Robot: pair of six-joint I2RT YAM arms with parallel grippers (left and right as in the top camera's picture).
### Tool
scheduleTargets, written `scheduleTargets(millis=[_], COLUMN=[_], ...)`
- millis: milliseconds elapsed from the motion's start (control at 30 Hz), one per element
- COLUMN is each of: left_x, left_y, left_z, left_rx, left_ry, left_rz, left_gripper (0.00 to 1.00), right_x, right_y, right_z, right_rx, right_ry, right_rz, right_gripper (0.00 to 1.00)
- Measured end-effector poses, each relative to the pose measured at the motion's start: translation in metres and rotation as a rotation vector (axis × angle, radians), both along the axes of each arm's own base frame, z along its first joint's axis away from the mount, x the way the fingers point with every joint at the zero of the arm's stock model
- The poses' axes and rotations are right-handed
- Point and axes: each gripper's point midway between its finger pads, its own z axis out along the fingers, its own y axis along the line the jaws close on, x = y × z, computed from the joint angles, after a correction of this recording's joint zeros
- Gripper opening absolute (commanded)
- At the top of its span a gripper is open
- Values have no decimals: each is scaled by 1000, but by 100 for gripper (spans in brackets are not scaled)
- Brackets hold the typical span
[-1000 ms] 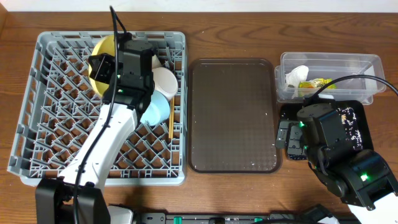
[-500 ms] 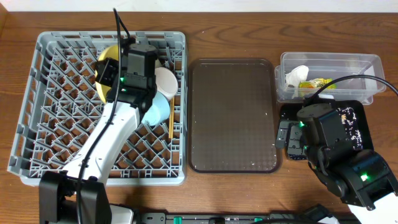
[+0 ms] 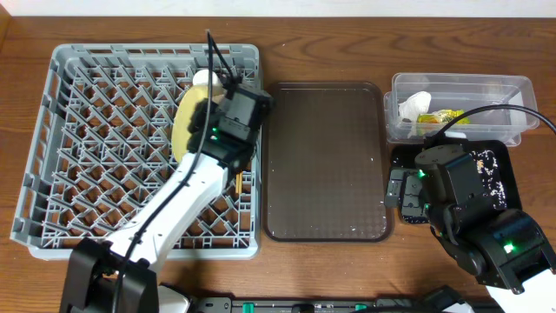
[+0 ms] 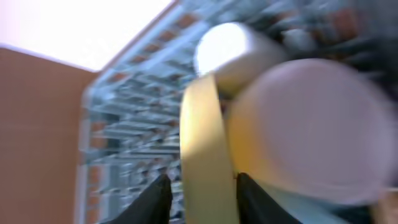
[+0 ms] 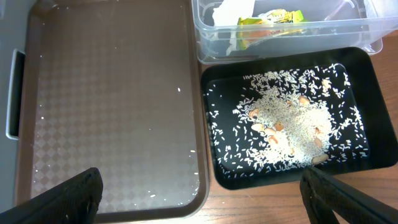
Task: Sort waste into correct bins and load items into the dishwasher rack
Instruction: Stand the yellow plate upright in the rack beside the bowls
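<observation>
Overhead view has the grey dishwasher rack (image 3: 87, 148) at 9 o'clock of the table, and the yellow plate (image 3: 184, 130) stands on its edge among the pegs at about 2 o'clock inside this rack, with the cream cup (image 3: 207, 78) touching it on the 12 o'clock side and the tip of a wooden chopstick (image 3: 237, 183) showing at 5 o'clock of the plate, under the arm. In the left wrist view the left gripper (image 4: 201, 180) has one finger on each side of the plate rim, but this picture is blurred and I cannot tell if the fingers press on the rim or stand just free of it. At the centre of the table lies the brown serving tray (image 3: 326, 161), with only a few small specks on it. At 2 o'clock of the table is the clear tub (image 3: 521, 87), which holds the white tissue (image 3: 414, 104) and the green-and-yellow wrapper (image 3: 443, 116) beside it. Just at 6 o'clock of the tub, touching it, is the black tray (image 5: 360, 68), and the pale crumbs (image 5: 286, 124) are scattered in its middle. The right gripper (image 5: 200, 186) hangs above the border between the brown tray and the black tray, its fingers spread wide and grasping nothing
</observation>
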Motion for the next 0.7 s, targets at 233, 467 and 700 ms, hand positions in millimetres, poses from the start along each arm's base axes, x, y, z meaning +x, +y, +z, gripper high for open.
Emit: scheduleTargets(millis=[233,467,700], left_x=[1,-1,-26], left_y=[-28,-42,-26], left_z=[-9,35,134], left_rx=[-227,-444,-733], left_ry=[-11,-147,-405], left_rz=[-8,-1,14], left_gripper=[62,78,79], right_x=[0,0,0], right_y=[0,0,0], right_z=[0,0,0], right_rx=[0,0,0], right_ry=[0,0,0], right_rz=[0,0,0], right_gripper=[99,99,98])
